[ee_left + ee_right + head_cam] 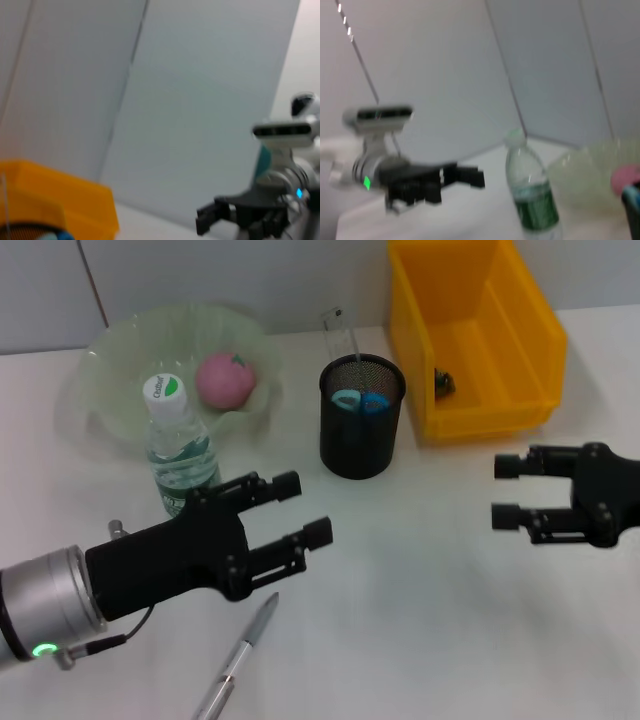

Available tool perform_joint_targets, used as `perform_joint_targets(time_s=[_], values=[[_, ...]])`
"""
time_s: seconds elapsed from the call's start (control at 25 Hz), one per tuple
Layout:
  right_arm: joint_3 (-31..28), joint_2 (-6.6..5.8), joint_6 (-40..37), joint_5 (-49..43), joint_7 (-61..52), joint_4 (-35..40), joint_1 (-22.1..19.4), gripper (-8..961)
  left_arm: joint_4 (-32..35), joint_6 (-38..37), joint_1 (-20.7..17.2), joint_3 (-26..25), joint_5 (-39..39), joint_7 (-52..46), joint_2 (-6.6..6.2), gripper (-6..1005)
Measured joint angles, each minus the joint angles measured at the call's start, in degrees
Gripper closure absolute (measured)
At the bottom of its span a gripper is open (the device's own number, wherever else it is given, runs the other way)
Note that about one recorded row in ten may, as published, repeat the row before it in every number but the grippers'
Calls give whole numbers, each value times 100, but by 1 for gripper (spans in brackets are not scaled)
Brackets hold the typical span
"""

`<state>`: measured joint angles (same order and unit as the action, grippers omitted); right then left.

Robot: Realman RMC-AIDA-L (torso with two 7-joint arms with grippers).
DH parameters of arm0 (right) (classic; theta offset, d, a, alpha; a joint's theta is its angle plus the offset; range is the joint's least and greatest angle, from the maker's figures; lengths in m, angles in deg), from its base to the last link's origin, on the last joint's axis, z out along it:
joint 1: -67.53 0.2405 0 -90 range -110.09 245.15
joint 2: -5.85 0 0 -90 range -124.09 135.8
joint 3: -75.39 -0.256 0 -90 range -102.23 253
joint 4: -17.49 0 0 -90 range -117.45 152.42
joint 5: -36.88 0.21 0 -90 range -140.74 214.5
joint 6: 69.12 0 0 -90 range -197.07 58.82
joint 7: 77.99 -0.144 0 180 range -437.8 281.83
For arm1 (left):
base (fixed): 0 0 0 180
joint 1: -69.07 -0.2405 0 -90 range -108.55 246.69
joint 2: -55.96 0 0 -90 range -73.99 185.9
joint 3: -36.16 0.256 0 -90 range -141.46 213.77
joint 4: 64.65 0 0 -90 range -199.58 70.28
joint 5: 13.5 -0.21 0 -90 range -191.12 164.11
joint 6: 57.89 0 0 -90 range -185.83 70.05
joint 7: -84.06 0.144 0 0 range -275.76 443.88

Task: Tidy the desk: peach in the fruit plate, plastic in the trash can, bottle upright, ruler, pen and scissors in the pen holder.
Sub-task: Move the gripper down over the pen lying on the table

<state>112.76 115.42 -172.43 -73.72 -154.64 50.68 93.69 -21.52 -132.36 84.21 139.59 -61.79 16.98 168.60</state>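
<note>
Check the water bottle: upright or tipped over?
Upright. The bottle stands on the desk with its cap on top, just in front of the fruit plate; the right wrist view shows it vertical too.

1. The left gripper (308, 508) is held low at the robot's left front, its black fingers spread apart and holding nothing, pointing forward and toward the right arm.
2. Behind it, the left wrist is a silver cuff with a green light.
3. The right gripper (505, 492) is opposite, fingers parted and empty, pointing toward the left gripper, well apart from it.
</note>
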Motion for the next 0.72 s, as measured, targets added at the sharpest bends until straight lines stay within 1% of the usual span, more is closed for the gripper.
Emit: perform_joint_targets(time_s=[0.08,0.16,0.2,0.36,0.48,0.64,0.72], values=[[15,-18,-110,-280,-137,202,32,222,390,-7,-69,-371,-845,-643,-2,340],[43,-24,-268,-566,-314,408,82,222,787,-14,-143,-628,-1482,-1191,13,340],[52,-25,-338,-682,-383,488,108,222,1041,-23,-178,-764,-1917,-1576,31,340],[63,-20,-447,-976,-618,780,194,223,1775,-134,-195,-1151,-3196,-2825,121,340],[65,-5,-436,-1058,-664,915,199,223,2277,-304,-123,-1431,-4104,-3862,227,340],[64,39,-355,-1265,-666,1058,214,223,3001,-617,25,-1812,-5409,-5437,444,340],[61,62,-312,-1394,-666,1121,226,223,3296,-740,127,-1889,-6034,-6150,533,340]])
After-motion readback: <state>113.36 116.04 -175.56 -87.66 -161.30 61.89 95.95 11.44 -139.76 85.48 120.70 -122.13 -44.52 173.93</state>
